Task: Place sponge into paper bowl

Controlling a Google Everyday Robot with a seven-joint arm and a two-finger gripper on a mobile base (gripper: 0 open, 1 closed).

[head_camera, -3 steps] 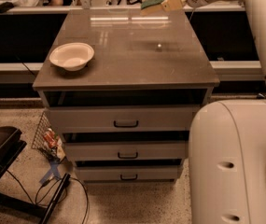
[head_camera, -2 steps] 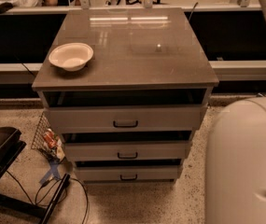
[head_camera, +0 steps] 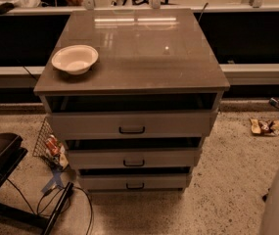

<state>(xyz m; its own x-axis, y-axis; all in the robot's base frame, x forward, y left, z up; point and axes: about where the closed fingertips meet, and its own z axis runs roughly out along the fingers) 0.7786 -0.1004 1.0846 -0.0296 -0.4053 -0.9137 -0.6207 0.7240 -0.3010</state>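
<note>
Currently gripper out of frame; jaws shut; whether holding anything, cannot tell. Sponge not visible. Paper bowl empty, upright near left edge of counter. Probably transport step. Next: bring sponge above bowl, lower, release.

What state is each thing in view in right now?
paper bowl: upright, empty, on the cabinet top near its front-left corner.
drawers: three, a dark gap above each front; cannot tell if fully shut.
sponge: not in view.
gripper: not in view.
</note>
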